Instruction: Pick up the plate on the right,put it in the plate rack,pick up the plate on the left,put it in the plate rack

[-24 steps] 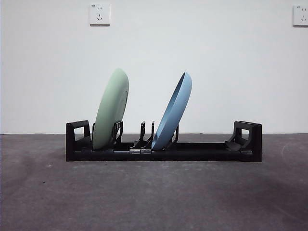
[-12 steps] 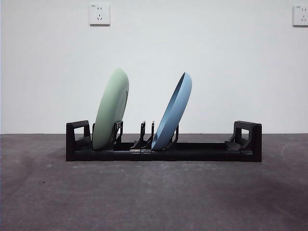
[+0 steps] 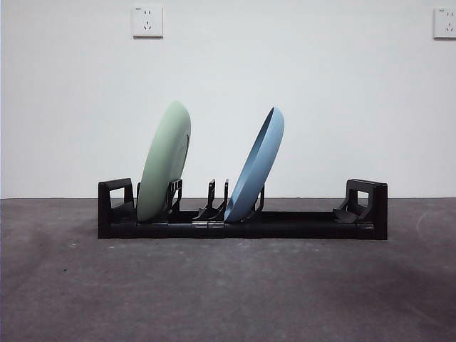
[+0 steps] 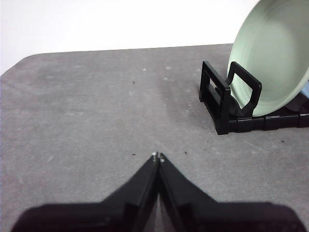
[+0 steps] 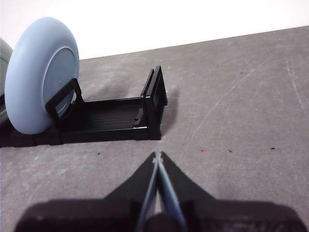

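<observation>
Grey table (image 3: 228,285) with scuffs; white wall (image 3: 320,92) behind; two wall sockets (image 3: 147,21), (image 3: 444,23) high up.

A blue plate (image 5: 41,77) is held leaning in the black rack (image 5: 113,121); the right gripper (image 5: 157,157) is closed above the table (image 5: 241,121).

- Your left gripper (image 4: 158,156) is black. It has two long flat jaws that get thin like a bird's beak.
- Each of its tips has a tiny pale dot.
- Your right gripper (image 5: 157,155) is black too, with the same pointy shape.
- Its jaws have blue-grey inner edges.
- Both grow out of a wide dark body.
</observation>
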